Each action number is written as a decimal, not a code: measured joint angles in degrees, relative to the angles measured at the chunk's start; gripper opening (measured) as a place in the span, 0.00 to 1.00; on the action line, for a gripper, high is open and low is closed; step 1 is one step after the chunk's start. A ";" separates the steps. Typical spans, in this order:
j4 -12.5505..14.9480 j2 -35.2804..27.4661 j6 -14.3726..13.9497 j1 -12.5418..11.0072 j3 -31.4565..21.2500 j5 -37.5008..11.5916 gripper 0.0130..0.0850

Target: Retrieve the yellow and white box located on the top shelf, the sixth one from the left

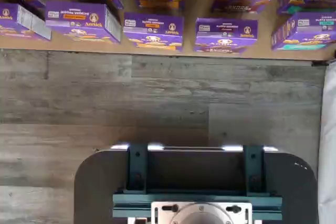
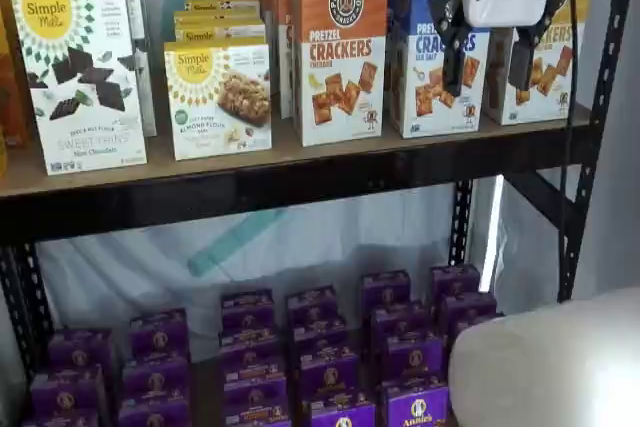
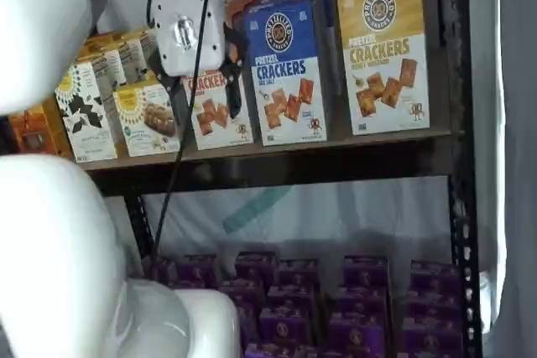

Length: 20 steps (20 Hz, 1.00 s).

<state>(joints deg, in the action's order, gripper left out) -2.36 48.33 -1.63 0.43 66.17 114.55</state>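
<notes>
Fingers [image 2: 490,65] spread wide, empty, hanging before the blue box | yellow and white box [image 3: 383,52] upright at right end of top shelf [image 3: 277,150]; untouched | reach, grasp, withdrawal all remain

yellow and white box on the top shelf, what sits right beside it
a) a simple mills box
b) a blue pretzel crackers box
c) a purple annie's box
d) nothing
b: in a shelf view the yellow and white box stands next to a blue Pretzel Crackers box on the top shelf.
</notes>
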 joint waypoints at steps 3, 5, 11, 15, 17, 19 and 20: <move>-2.93 -1.60 1.10 -2.61 1.36 2.88 1.00; -3.37 -1.49 1.24 -2.87 1.37 2.93 1.00; -1.22 -0.78 1.40 -1.93 0.90 1.17 1.00; 1.81 -0.23 3.27 -2.59 -0.12 -1.83 1.00; 2.84 -0.22 4.42 -3.40 -0.66 -3.22 1.00; 3.54 -0.40 6.06 -4.89 -1.19 -4.87 1.00; 3.69 -0.50 6.91 -5.71 -1.38 -5.68 1.00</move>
<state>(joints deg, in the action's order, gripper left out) 1.33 47.83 5.27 -5.27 64.79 108.86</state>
